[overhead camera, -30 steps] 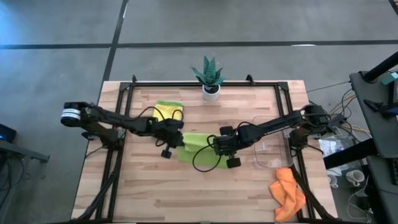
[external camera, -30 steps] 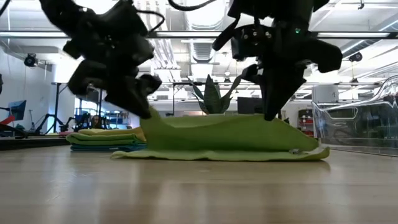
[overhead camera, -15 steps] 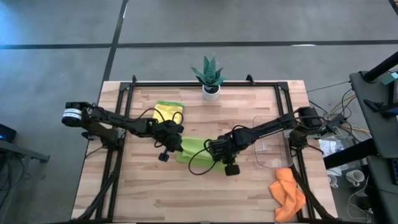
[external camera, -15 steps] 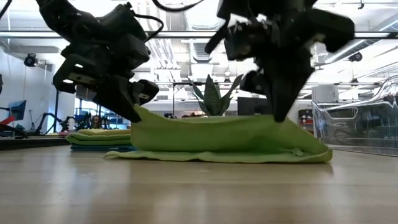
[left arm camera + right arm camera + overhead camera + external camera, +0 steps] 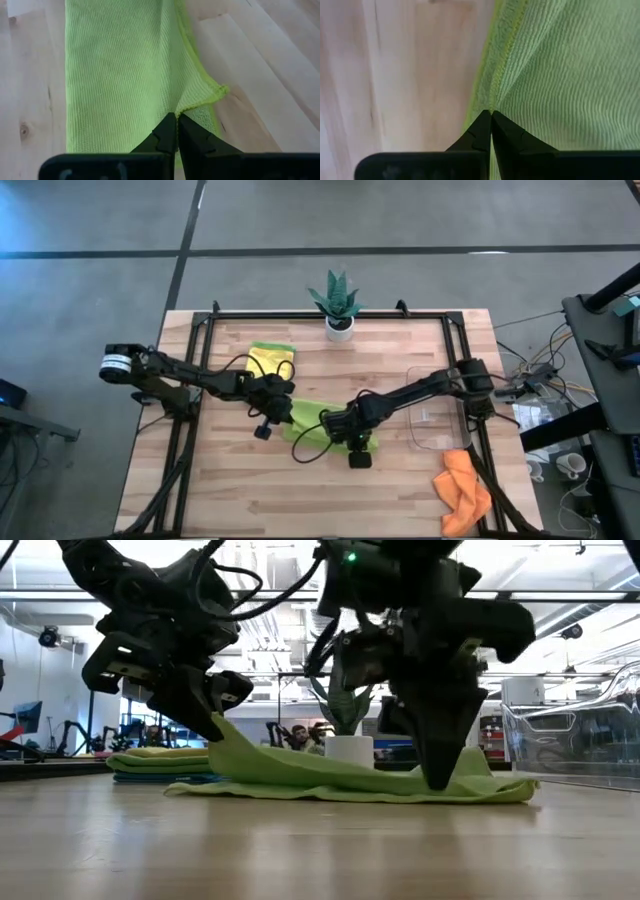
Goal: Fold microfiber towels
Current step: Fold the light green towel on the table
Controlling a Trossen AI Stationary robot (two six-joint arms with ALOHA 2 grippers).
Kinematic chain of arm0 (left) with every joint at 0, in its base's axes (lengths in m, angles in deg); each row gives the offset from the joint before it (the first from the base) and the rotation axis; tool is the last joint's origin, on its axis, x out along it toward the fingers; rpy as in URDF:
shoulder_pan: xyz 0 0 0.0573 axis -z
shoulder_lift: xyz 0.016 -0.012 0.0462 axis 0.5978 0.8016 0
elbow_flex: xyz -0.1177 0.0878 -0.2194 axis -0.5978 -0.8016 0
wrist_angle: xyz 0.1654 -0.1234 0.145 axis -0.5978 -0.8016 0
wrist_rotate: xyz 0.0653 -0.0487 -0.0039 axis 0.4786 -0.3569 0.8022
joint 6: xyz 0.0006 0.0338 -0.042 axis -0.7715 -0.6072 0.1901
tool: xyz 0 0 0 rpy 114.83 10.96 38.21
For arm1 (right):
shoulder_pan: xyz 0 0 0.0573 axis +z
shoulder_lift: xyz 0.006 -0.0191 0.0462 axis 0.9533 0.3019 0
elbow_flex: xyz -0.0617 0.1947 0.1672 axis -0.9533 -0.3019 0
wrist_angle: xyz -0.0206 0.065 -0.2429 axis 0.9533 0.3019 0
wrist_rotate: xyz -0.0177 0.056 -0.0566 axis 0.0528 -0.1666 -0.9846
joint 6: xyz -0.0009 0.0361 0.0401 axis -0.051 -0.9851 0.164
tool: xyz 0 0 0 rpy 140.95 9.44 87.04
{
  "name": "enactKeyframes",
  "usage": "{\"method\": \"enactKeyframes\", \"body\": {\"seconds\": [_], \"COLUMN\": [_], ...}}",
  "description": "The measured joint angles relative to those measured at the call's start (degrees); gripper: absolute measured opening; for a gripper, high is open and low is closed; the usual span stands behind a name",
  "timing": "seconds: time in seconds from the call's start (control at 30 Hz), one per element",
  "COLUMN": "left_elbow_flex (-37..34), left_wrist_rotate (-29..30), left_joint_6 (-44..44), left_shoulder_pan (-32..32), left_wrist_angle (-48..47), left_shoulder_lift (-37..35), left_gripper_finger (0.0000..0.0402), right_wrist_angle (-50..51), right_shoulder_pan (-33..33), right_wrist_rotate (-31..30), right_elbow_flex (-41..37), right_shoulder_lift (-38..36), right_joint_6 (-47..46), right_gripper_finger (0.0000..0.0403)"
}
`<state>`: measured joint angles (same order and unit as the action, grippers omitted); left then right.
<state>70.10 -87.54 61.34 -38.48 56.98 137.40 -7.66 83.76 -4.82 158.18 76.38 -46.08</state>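
2 grippers are down on the lime green microfiber towel [image 5: 305, 418] at the middle of the light wooden table [image 5: 240, 490], and both have cloth pinched! The left gripper [image 5: 177, 120] has its jaws clenched on a hemmed corner of the towel, lifting that edge off the table; in the low view the cloth rises to a peak at that gripper [image 5: 215, 720]. The right gripper [image 5: 491, 116] has its jaws clamped on a folded edge of the same towel, and in the low view it [image 5: 437, 780] presses down near the towel's other end, where the cloth lies flat on the wood.

Behind the left arm, a neat stack of folded towels [image 5: 271, 358] sits on the table, yellow and lime on top, with a blue layer showing under them in the low view. A crumpled orange microfiber towel [image 5: 463, 488] lies at the table's near right corner, just beside a clear plastic tray [image 5: 428, 430]. A small green potted plant [image 5: 337, 302] in a white pot stands at the far edge.
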Motion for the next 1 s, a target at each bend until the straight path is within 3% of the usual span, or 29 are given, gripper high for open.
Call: {"method": "enactKeyframes", "body": {"seconds": [0.3, 0.5, 0.7, 0.87, 1.0], "left_elbow_flex": [0.0, -0.2, -0.4, -0.8, -2.0], "left_wrist_rotate": [0.0, 1.6, 2.6, 6.3, 4.7], "left_joint_6": [0.0, -0.2, -0.3, -1.6, 2.0], "left_shoulder_pan": [0.0, 0.0, 0.0, -0.4, 0.1], "left_wrist_angle": [0.0, 1.1, 2.1, 1.9, 2.4], "left_shoulder_lift": [0.0, 0.0, 0.4, 0.5, 2.5], "left_gripper_finger": [0.0, 0.0, 0.0, 0.0, 0.0], "right_wrist_angle": [6.0, -5.9, -9.6, -9.1, -3.7], "right_shoulder_pan": [-0.5, -0.5, -0.5, -0.5, -0.5], "right_wrist_rotate": [4.7, 5.4, 5.6, 6.3, 6.5], "right_elbow_flex": [4.8, 5.1, 4.8, 5.0, 5.2], "right_shoulder_lift": [-1.5, -0.4, 4.3, 6.9, 7.4], "right_joint_6": [-1.7, -6.9, -9.6, -8.4, -2.2], "right_gripper_finger": [0.0009, 0.0009, 0.0009, 0.0009, 0.0009]}}
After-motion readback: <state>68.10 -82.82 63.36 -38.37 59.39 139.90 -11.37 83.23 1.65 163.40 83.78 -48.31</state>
